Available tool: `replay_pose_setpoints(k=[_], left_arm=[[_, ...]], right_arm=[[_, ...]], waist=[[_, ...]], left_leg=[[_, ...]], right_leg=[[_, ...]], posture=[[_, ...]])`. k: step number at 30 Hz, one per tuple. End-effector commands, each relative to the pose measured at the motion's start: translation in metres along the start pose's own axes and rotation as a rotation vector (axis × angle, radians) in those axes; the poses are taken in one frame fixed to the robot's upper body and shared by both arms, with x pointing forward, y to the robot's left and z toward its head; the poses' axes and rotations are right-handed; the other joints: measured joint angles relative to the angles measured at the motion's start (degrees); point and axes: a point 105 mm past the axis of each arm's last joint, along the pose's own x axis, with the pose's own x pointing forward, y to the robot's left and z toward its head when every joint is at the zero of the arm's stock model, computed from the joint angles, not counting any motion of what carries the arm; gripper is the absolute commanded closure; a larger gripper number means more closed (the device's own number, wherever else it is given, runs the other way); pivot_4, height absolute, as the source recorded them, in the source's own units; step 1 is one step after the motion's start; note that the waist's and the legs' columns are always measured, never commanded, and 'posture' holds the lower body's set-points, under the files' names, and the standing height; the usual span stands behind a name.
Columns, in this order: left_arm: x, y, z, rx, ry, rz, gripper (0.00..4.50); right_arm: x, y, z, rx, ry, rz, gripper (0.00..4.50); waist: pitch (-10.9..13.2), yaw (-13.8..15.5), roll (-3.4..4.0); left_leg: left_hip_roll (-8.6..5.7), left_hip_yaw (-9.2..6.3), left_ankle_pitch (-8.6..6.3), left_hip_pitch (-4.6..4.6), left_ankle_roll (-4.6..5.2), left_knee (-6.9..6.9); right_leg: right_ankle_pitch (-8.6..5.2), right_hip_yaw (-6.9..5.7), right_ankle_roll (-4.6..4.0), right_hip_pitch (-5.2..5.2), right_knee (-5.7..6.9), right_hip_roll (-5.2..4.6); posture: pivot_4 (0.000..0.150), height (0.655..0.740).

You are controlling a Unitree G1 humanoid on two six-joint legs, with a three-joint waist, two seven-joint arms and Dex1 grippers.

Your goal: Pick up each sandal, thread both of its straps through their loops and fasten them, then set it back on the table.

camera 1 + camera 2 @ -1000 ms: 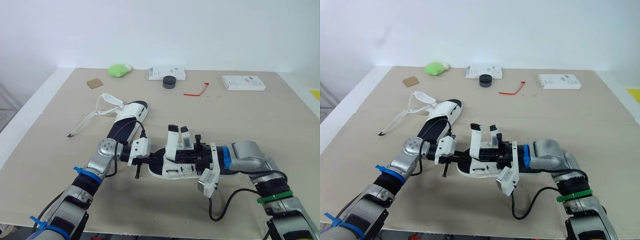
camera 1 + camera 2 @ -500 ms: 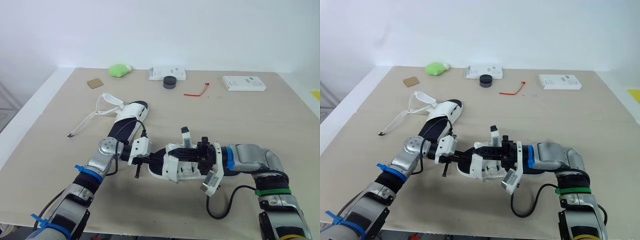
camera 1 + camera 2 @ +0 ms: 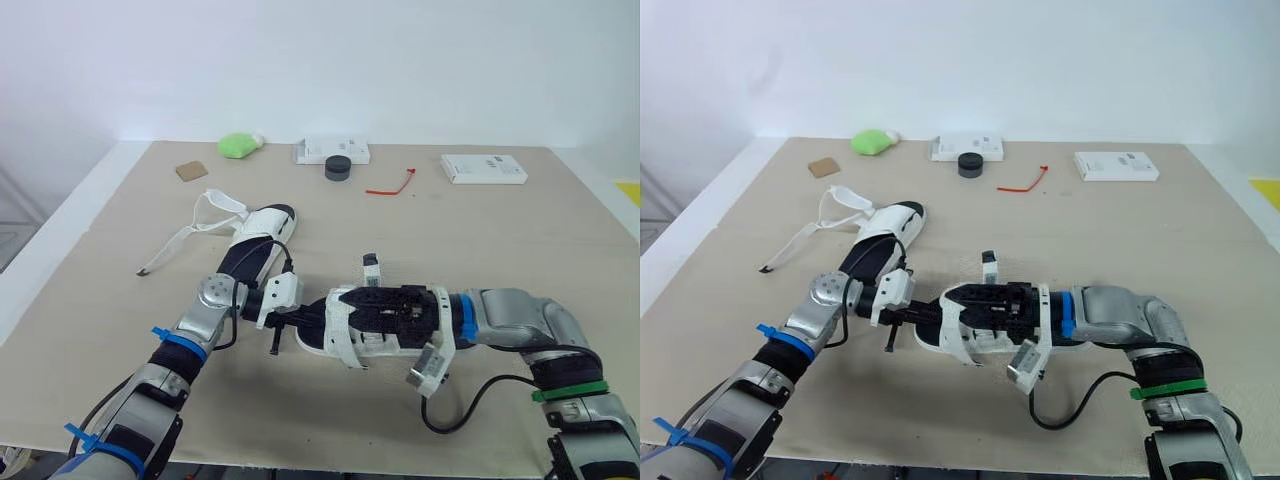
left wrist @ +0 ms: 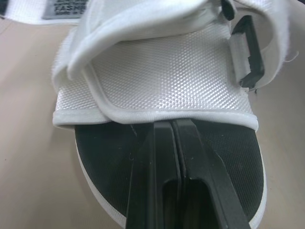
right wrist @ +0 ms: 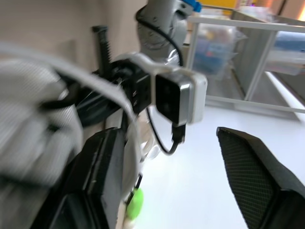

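The near sandal (image 3: 365, 340) lay flat on the table (image 3: 520, 250), close to the front edge, and both arms were on it. The left hand (image 4: 174, 128) came in at its toe end with the two fingers pressed shut together, lying along the black footbed, tips right at the edge of the white front strap (image 4: 167, 76). It was not clear that they pinched anything. A black loop (image 4: 248, 52) sat on that strap's side.

From the sandal's other end the right hand (image 5: 169, 136) reached over the top, fingers (image 5: 252, 171) spread wide apart, white mesh lying against one of them. A strap end (image 3: 371, 268) stood up off the sandal's far side, unfastened.

The far sandal (image 3: 258, 240) rested beyond the near sandal and to its left, well apart from it, with its loose straps (image 3: 205, 215) trailing out over the table away from the near sandal.

Much farther back from the near sandal were a green lump (image 3: 238, 145), a brown card (image 3: 187, 170), a white box (image 3: 333, 149) with a black puck (image 3: 338, 166) touching it, a red tie (image 3: 390, 185) and a second box (image 3: 484, 167).
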Motion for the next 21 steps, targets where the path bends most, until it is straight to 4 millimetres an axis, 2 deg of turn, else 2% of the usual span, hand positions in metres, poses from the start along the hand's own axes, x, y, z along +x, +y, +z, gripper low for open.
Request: replay_pose_setpoints(k=[1,5,7,8,9,10,11,12,14,15,18,21], left_arm=[[-0.004,-0.053,-0.079,-0.256,0.277,-0.130,4.50],[-0.005,-0.055,-0.080,-0.256,0.281,-0.143,4.50],[-0.004,-0.055,-0.080,-0.253,0.282,-0.150,4.50],[-0.003,-0.055,-0.079,-0.252,0.281,-0.151,4.50],[-0.002,-0.054,-0.079,-0.252,0.279,-0.152,4.50],[-0.001,-0.054,-0.079,-0.252,0.278,-0.153,4.50],[-0.001,-0.054,-0.078,-0.252,0.276,-0.155,4.50],[0.000,-0.055,-0.078,-0.252,0.276,-0.157,4.50],[0.000,-0.055,-0.079,-0.252,0.275,-0.159,4.50],[0.000,-0.055,-0.078,-0.253,0.273,-0.158,4.50],[0.000,-0.056,-0.078,-0.256,0.270,-0.158,4.50],[0.000,-0.057,-0.078,-0.256,0.268,-0.158,4.50]], right_arm=[[-0.010,-0.028,-0.011,-0.046,0.029,-0.030,1.06],[-0.028,-0.059,-0.034,-0.118,0.119,-0.038,1.06],[-0.038,-0.076,-0.052,-0.058,0.222,-0.069,1.06],[-0.047,-0.084,-0.070,0.103,0.348,-0.096,1.06],[-0.059,-0.090,-0.082,0.354,0.447,-0.141,1.06],[-0.064,-0.088,-0.084,0.555,0.477,-0.148,1.06],[-0.067,-0.087,-0.078,0.782,0.477,-0.154,1.06],[-0.064,-0.086,-0.061,1.017,0.420,-0.137,1.06],[-0.055,-0.084,-0.034,1.287,0.351,-0.064,1.06],[-0.048,-0.082,-0.008,1.417,0.260,0.017,1.06],[-0.038,-0.077,0.053,1.712,0.058,0.240,1.06],[-0.036,-0.072,0.073,1.800,0.038,0.289,1.06]], waist=[[0.0,0.0,0.06],[0.1,-0.2,0.30],[0.1,-0.2,0.24],[0.1,-0.2,0.20],[0.1,-0.2,0.19],[0.1,-0.1,0.19],[0.1,0.1,0.22],[0.1,0.3,0.22],[0.1,0.8,0.30],[0.0,0.8,0.35],[0.0,1.0,0.32],[0.0,1.0,0.27]], left_leg=[[0.00,0.00,0.00,0.00,0.00,-0.01],[-0.04,0.03,0.03,0.00,0.05,-0.01],[-0.04,0.00,0.03,0.00,0.06,-0.01],[-0.03,-0.01,0.03,-0.02,0.06,-0.01],[-0.02,0.00,0.03,-0.04,0.05,-0.01],[-0.02,-0.01,0.03,-0.05,0.06,-0.01],[0.06,-0.06,0.04,-0.19,0.07,-0.01],[0.09,-0.02,0.05,-0.23,0.08,-0.01],[0.05,-0.03,0.00,-0.42,0.14,-0.01],[0.06,0.05,-0.10,-0.36,0.31,-0.01],[0.13,0.07,-0.21,-0.37,0.31,-0.01],[0.26,0.19,-0.28,-0.32,0.19,0.02]], right_leg=[[0.00,0.01,-0.01,0.00,0.00,0.00],[0.03,0.04,0.02,-0.01,0.00,-0.04],[0.02,0.01,0.02,-0.01,0.00,-0.04],[0.01,-0.01,0.02,-0.01,0.00,-0.04],[0.01,0.01,0.01,0.00,0.00,-0.06],[0.01,0.02,0.01,-0.01,0.00,-0.07],[0.02,0.01,-0.01,0.01,0.00,-0.11],[0.07,0.03,-0.10,0.05,0.00,-0.12],[0.22,-0.02,-0.49,0.05,-0.04,-0.20],[0.16,-0.03,-0.53,0.05,-0.05,-0.20],[-0.22,-0.21,-0.08,-0.13,-0.10,-0.19],[-0.23,-0.28,-0.04,-0.16,-0.17,-0.23]], posture=[[0.150,0.7400],[0.150,0.7400],[0.150,0.7400],[0.150,0.7400],[0.150,0.7400],[0.150,0.7400],[0.150,0.7400],[0.150,0.7400],[0.150,0.7400],[0.150,0.7400],[0.150,0.7400],[0.150,0.7400]])
